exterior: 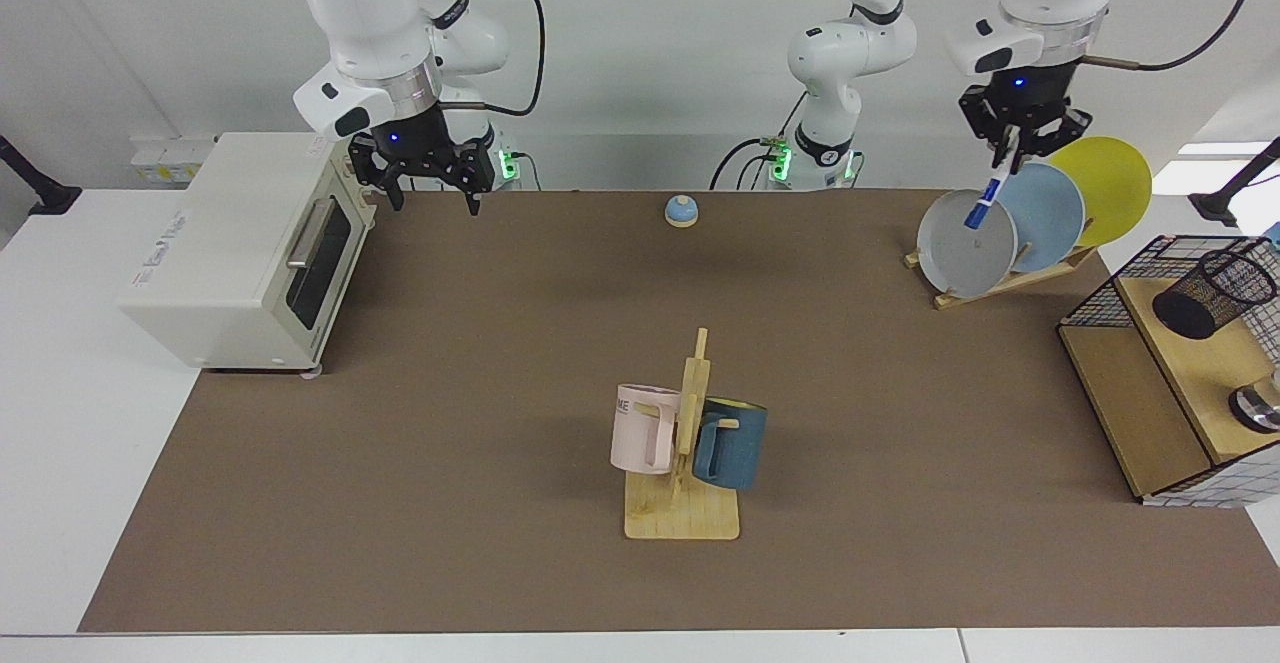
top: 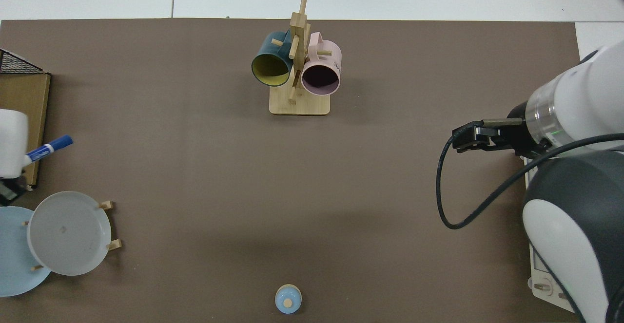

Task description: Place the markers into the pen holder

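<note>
In the facing view my left gripper (exterior: 1012, 153) hangs high above the plate rack, shut on the white end of the marker (exterior: 985, 201). The marker slants down with its blue cap in front of the grey plate. From above, the marker (top: 48, 148) pokes out from the left arm at the frame's left edge. The pen holder (exterior: 1213, 292), a black mesh cup, stands upright on a wooden shelf at the table's right end, well away from the marker. My right gripper (exterior: 430, 186) hovers open and holds nothing beside the toaster oven's top corner.
A white toaster oven (exterior: 240, 243) stands at the facing view's left. A wooden mug rack (exterior: 682, 513) with a pink mug (exterior: 640, 428) and a blue mug (exterior: 730, 443) is mid-table. Grey (exterior: 965, 248), blue and yellow plates sit in a rack. A wire basket (exterior: 1100, 298) surrounds the shelf. A small bell (exterior: 681, 210) sits at the back.
</note>
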Controlling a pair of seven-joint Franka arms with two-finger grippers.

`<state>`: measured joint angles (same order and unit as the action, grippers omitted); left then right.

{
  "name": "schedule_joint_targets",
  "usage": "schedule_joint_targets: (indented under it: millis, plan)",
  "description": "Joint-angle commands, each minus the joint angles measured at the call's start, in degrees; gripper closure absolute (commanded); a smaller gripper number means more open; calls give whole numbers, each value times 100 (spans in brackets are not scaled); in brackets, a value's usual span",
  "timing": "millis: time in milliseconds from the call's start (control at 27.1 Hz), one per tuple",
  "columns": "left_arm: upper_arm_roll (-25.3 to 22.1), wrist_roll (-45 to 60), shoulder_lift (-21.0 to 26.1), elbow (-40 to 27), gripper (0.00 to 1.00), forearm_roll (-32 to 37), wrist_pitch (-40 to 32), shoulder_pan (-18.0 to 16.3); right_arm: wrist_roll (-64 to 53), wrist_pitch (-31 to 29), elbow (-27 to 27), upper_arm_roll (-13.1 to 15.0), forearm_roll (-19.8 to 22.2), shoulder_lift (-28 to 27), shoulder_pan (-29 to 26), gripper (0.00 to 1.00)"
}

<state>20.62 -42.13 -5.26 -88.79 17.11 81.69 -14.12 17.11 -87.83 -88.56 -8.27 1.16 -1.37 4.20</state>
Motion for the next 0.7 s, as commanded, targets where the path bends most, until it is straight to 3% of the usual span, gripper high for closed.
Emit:
schedule_joint_targets:
  millis: [0, 295, 663]
  plan:
    - [-84, -629, 87, 239, 100, 784, -189, -108, 64, 240, 68, -17, -20, 23, -16, 0]
    - [-426, -1911, 122, 239, 100, 1795, 373, -302, 381, 232, -21, -25, -29, 163, -25, 0]
    - [-1068, -3230, 148, 239, 100, 2455, 1094, -311, 381, 56, -38, -25, -178, 163, 2, 0]
